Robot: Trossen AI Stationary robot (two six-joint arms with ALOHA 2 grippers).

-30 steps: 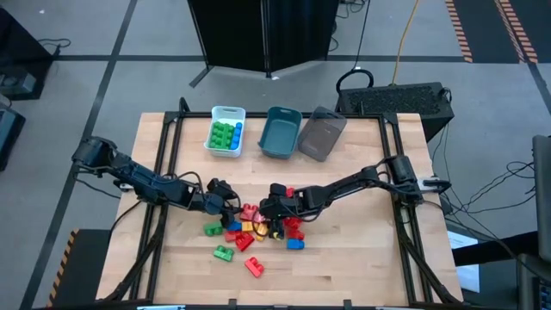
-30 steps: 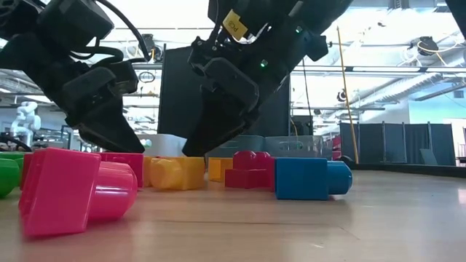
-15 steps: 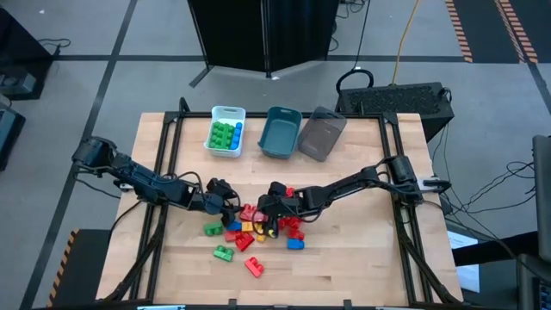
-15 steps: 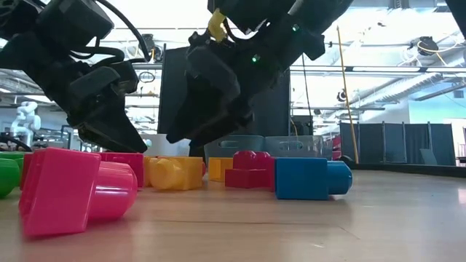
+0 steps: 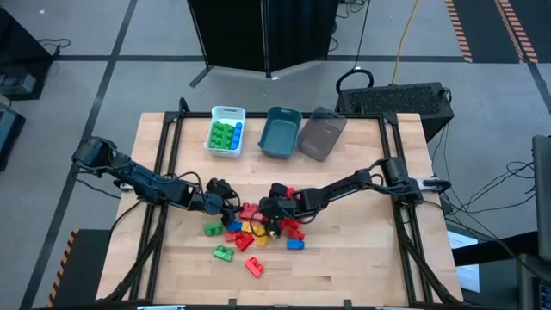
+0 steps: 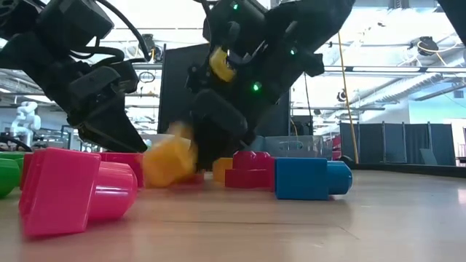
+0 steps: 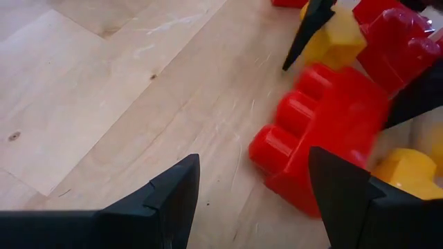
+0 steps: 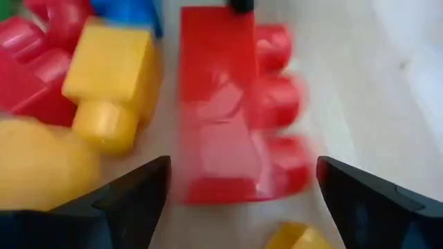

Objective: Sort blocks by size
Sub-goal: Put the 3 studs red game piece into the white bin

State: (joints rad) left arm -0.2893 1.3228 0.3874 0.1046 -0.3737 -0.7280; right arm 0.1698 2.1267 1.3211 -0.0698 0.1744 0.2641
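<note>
Now the pile of blocks sits mid-table, and its yellow block has just been knocked askew as my right gripper spread its fingers wide and pushed lower, straddling a long red block without grasping it yet. My left gripper stays just beside the pile, fingers apart and empty, so nothing new is heading to the white bin.

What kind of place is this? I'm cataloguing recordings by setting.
Probably a robotics lab or workshop. A wooden work table stands on a grey floor marked with hazard tape, and the low view shows a large open hall with dark partition screens behind it.
</note>
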